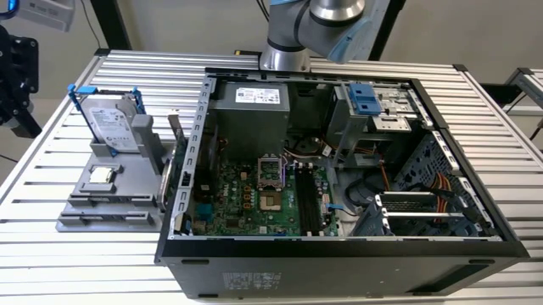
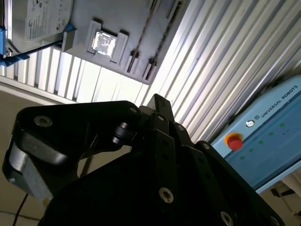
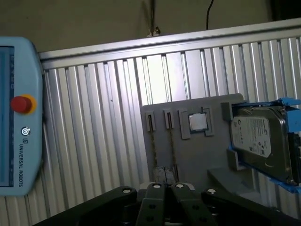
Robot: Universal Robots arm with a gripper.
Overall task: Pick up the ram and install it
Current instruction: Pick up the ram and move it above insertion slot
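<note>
One robot arm (image 1: 316, 25) rises behind one open computer case (image 1: 339, 251), which lies with its open side up on a table (image 1: 127, 70) of ribbed aluminium slats. Inside the case, one green motherboard (image 1: 241, 203) carries a group of long black slots (image 1: 307, 200) next to the processor socket. On the exterior view's left of the case sits one grey holder (image 1: 91, 216). It carries one silver hard drive (image 1: 110, 124) in a blue frame, standing on edge, and one small square processor chip (image 1: 102, 175) lying flat in a pocket. It also carries two ram sticks (image 3: 154, 149), thin and seen edge-on in the first wrist view, side by side in narrow slots next to the chip. Both sticks are in the holder, apart from the case. The gripper (image 3: 167, 189) hangs above the holder, its black body lined up with the ends of the two sticks in the first wrist view, and it is closed. One pale blue control pendant (image 3: 19, 141) with one red button (image 3: 21, 103) lies on the same table, well apart from the holder. Past the table edge is a plain brownish floor with one dark cable (image 3: 209, 12), and the corner of another slatted surface (image 1: 530, 82) shows at the exterior view's right
</note>
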